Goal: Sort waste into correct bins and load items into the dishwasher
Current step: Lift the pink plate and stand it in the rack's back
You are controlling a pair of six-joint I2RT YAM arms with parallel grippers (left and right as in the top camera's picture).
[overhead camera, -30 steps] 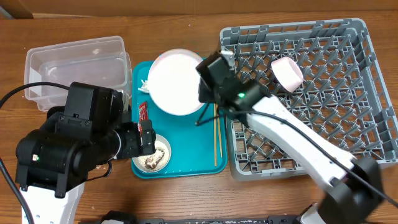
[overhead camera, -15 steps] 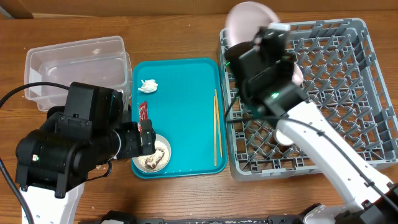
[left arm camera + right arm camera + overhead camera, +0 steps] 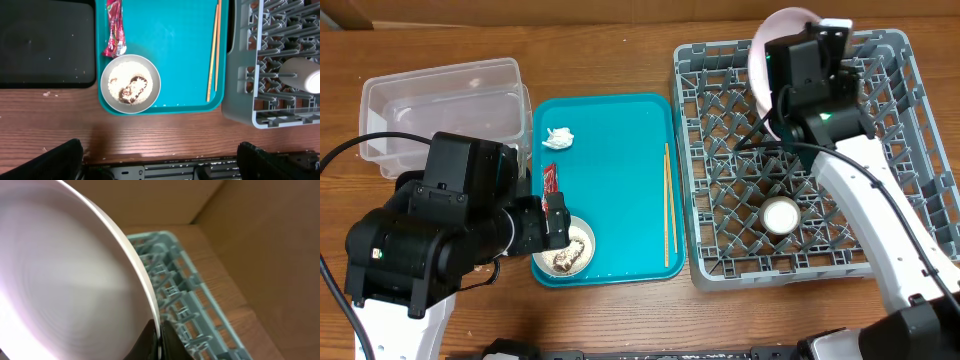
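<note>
My right gripper (image 3: 798,62) is shut on the rim of the round pinkish-white plate (image 3: 767,40), holding it on edge over the far side of the grey dish rack (image 3: 720,150). The right wrist view shows the fingers (image 3: 159,341) pinching the plate (image 3: 65,280). A white cup (image 3: 781,216) stands in the rack. On the teal tray (image 3: 620,150) lie the tissue (image 3: 558,138), the red wrapper (image 3: 551,182), the chopsticks (image 3: 668,205) and the bowl (image 3: 570,250) of rice scraps. My left gripper (image 3: 160,160) is open and empty above the teal tray's front-left corner.
The clear tub (image 3: 440,100) stands at the far left. The black tray (image 3: 47,42) lies left of the teal tray, hidden under my left arm (image 3: 440,235) in the overhead view. Cardboard walls rise behind the rack.
My right arm has lifted the plate off the teal tray and carried it right to the rack's far side, tipping it on edge. The left arm has not moved.
</note>
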